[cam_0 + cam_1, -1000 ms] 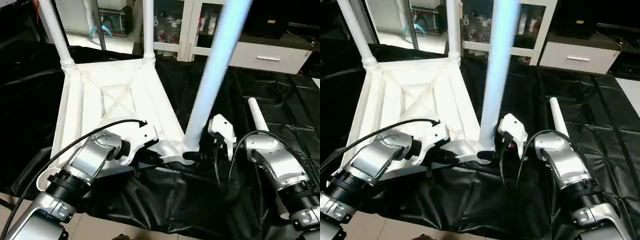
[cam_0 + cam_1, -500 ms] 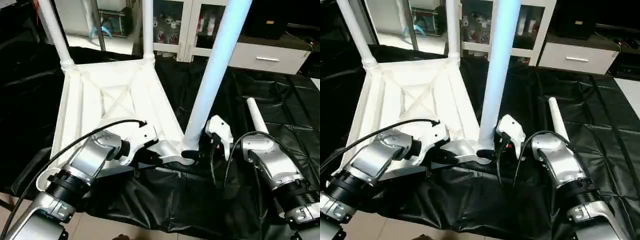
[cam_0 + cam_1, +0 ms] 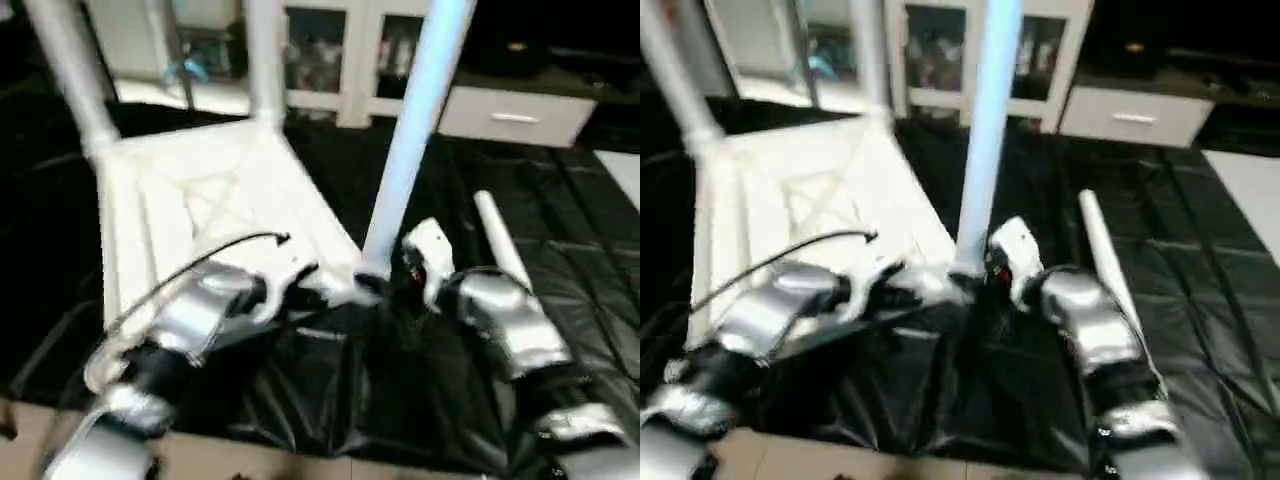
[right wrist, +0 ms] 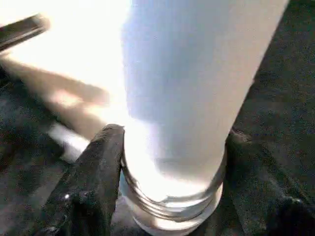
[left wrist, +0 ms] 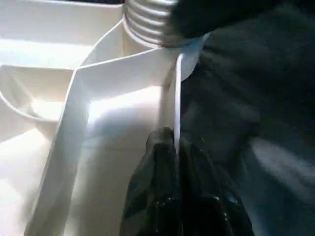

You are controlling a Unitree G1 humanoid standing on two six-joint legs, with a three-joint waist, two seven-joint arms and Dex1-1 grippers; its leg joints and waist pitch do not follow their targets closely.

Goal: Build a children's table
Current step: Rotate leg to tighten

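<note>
The white tabletop (image 3: 190, 190) lies upside down on the black sheet with its ribbed underside up. Two legs (image 3: 65, 75) (image 3: 262, 60) stand in its far corner sockets. A third leg (image 3: 415, 130) stands in the near right socket, tilted slightly right, with its threaded base (image 4: 172, 196) showing. My right gripper (image 3: 385, 285) holds that base, one black finger (image 4: 96, 177) pressed against each side. My left gripper (image 5: 176, 142) is shut on the tabletop's thin rim (image 5: 174, 98) just beside that socket. A fourth leg (image 3: 500, 250) lies loose on the sheet to the right.
A black plastic sheet (image 3: 580, 200) covers the work surface, wrinkled near the front edge. White cabinets with glass doors (image 3: 320, 50) and a low white drawer unit (image 3: 515, 115) stand behind. Bare floor (image 3: 30, 430) shows at the front left.
The whole picture has shifted with the camera. My right gripper has moved in on the near leg's base and its fingers have narrowed onto it. The left gripper keeps its hold on the rim.
</note>
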